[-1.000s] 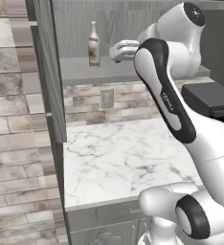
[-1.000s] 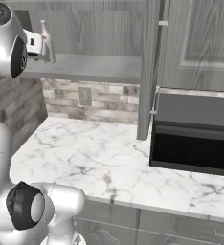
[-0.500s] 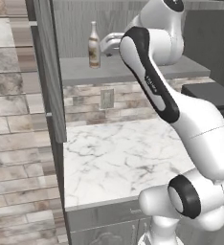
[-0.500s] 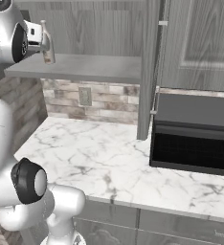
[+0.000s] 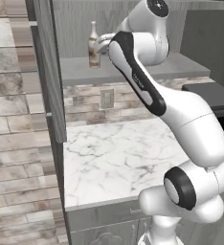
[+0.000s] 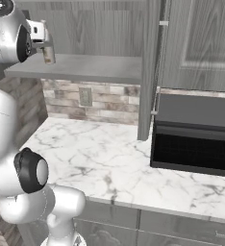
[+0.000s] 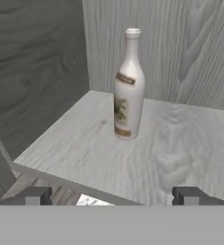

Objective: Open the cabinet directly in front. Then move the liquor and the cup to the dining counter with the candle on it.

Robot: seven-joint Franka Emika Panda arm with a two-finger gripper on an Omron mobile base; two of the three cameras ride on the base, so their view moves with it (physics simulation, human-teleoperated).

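The grey wood-grain cabinet (image 5: 71, 28) stands open, its left door (image 5: 49, 72) edge-on. On its plain grey shelf (image 7: 171, 143), near the left back corner, the liquor (image 7: 128, 86) stands upright: a slim-necked bottle with a pale label, also seen as the liquor (image 5: 94, 45) and the liquor (image 6: 48, 47). My gripper (image 7: 113, 197) is open at the shelf's front edge, a short way from the bottle, with nothing between its fingertips (image 7: 35, 196). It reaches in from the right as the gripper (image 5: 101, 46). The cup, the dining counter and the candle are out of view.
Below the shelf lies a marble counter (image 5: 114, 158) with a brick backsplash and a wall outlet (image 5: 106, 98). A black microwave (image 6: 196, 139) sits on it at the right. The right cabinet door (image 6: 148, 72) hangs edge-on, and a brick wall (image 5: 13, 143) rises at the left.
The arm has swung left along the shelf, bringing the open gripper closer to the liquor. The bottle has not moved.
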